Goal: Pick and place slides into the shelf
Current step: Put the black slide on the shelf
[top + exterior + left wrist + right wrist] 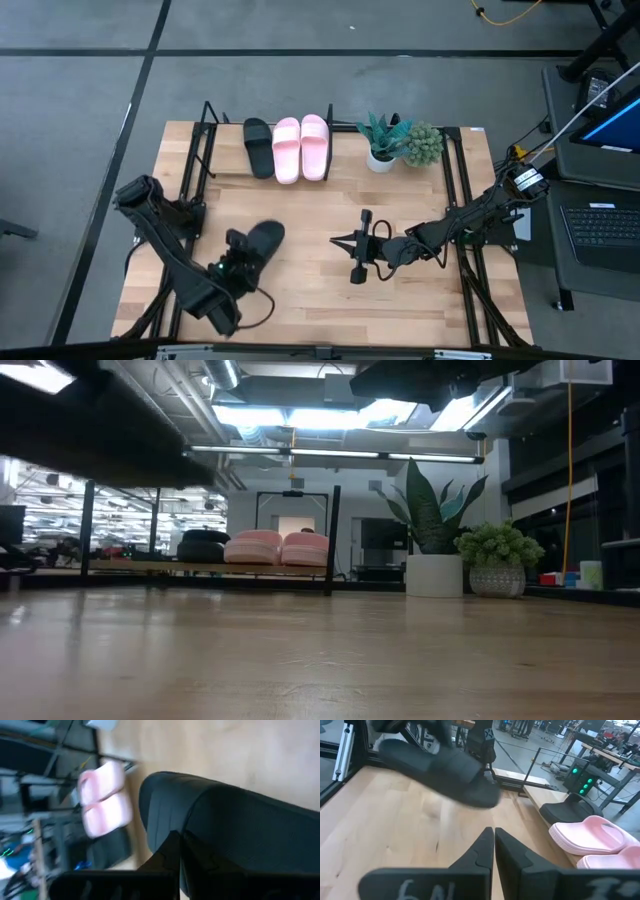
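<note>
A black slide hangs above the near left of the table, with my left gripper shut on it; the right wrist view shows this slide in the air over the wood. On the shelf at the far edge rest another black slide and two pink slides, side by side on their soles. My right gripper hovers shut and empty over the table's middle, pointing toward the left. My left gripper pinches the black slide between its two fingers at the slide's edge nearest the gripper. Which part of the slide that edge is, the slide's own body hides. The slide is lifted clear of the table and tilted, reaching from the fingers toward the shelf.
Two potted plants stand at the far edge, right of the shelf. Black side rails run along both sides of the table. Bare wood lies between the grippers and toward the near edge.
</note>
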{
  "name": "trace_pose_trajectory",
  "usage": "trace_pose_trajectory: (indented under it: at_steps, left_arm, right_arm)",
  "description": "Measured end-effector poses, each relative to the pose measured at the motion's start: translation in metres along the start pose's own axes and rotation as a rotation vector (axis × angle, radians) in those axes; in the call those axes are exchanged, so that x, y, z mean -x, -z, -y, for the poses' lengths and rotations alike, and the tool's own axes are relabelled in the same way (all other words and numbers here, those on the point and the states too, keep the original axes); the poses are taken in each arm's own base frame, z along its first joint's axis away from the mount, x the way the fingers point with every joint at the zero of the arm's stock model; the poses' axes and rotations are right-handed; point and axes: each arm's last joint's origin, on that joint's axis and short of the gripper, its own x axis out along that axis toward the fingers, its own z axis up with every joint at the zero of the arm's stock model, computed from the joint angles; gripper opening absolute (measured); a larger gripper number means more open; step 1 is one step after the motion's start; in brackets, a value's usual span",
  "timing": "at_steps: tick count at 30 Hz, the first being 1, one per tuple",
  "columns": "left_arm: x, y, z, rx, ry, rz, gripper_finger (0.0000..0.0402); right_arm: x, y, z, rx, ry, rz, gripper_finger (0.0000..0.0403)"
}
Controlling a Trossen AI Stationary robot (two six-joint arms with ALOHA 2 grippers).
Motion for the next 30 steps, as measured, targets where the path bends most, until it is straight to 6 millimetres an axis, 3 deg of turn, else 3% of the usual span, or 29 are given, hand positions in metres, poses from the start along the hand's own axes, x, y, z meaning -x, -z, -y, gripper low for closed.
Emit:
trace_pose_trajectory:
  at_steps: [5,16,30]
  left_arm:
    - [-0.002,-0.006,-0.035,0.045,-0.021,0.01,0.0]
    - [-0.019,0.014,-0.13,0.242,-0.107,-0.023,0.0]
    - [-0.084,0.035,-0.204,0.251,-0.208,-0.343,0.0]
  right_arm:
    - [0.0,-0.001,0.0,-0.019,0.001,0.004,0.0019]
    - [0.0,0.0,0.0,-0.027,0.0,-0.001,0.0019]
    - [0.0,0.002,0.0,-0.03,-0.001,-0.017,0.0019]
